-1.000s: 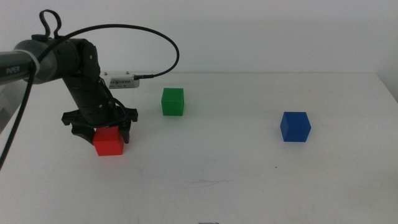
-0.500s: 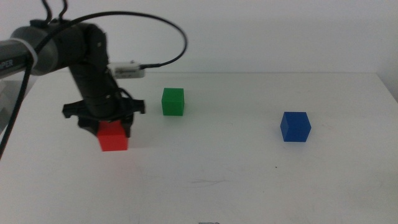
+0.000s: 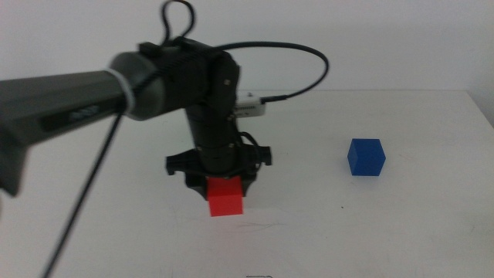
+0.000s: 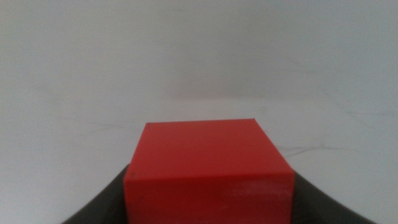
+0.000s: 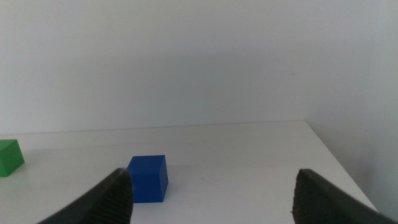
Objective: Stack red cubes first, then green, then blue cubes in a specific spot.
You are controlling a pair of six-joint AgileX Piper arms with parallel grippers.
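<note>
- The left end effector point(image 3: 224, 179) pinches the red cube point(image 3: 226, 196) between its two dark jaws; in the left wrist view the red cube point(image 4: 208, 169) fills the gap between them, with a jaw pressed to each side.
- The red cube hangs above the white counter point(image 3: 401, 224).
- The left arm reaches in from the left, and its dark body covers the counter right behind the red cube.
- The blue cube point(image 3: 366, 157) sits well to the right of the red cube, with bare counter between them and in front.
- The right end effector point(image 5: 211, 193) waits out of the middle view, its jaws spread wide, facing the blue cube point(image 5: 148, 178); the green cube point(image 5: 10, 157) lies beyond it near the counter's far edge.
- All three cubes are plain, matte and sharp-edged, and look alike in size.
</note>
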